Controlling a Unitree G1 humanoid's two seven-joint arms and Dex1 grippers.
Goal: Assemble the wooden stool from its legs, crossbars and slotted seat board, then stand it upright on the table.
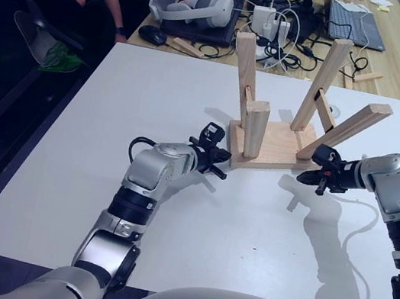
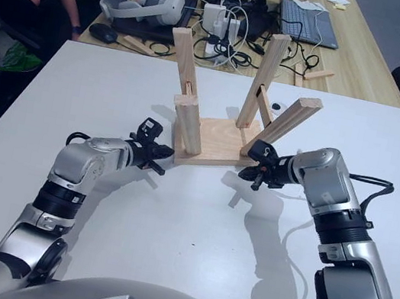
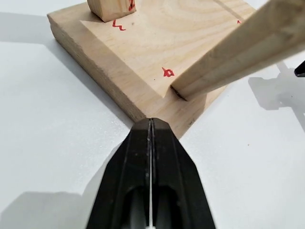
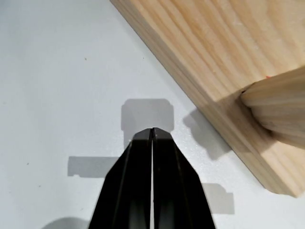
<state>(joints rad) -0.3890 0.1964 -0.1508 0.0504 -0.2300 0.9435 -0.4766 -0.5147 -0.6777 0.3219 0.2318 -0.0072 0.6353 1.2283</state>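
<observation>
The wooden stool lies upside down on the white table (image 1: 230, 240), its seat board (image 1: 277, 154) flat and its legs pointing up. Two legs (image 1: 246, 65) (image 1: 320, 82) stand tall at the back, and a third (image 1: 255, 128) rises at the front left. The fourth leg (image 1: 347, 129) leans outward to the right. Short crossbars (image 1: 325, 110) join the legs. My left gripper (image 1: 224, 165) is shut and empty, its tip (image 3: 150, 122) just off the board's front left corner (image 3: 157, 109). My right gripper (image 1: 303, 177) is also shut and empty, low over the table beside the board's front right edge (image 4: 205, 52).
Behind the white table a wooden desk holds a headset (image 1: 194, 5), a mouse (image 1: 152, 34), laptops, tangled cables and loose wooden pieces (image 1: 368, 77). Open table surface lies in front of the stool and to its left.
</observation>
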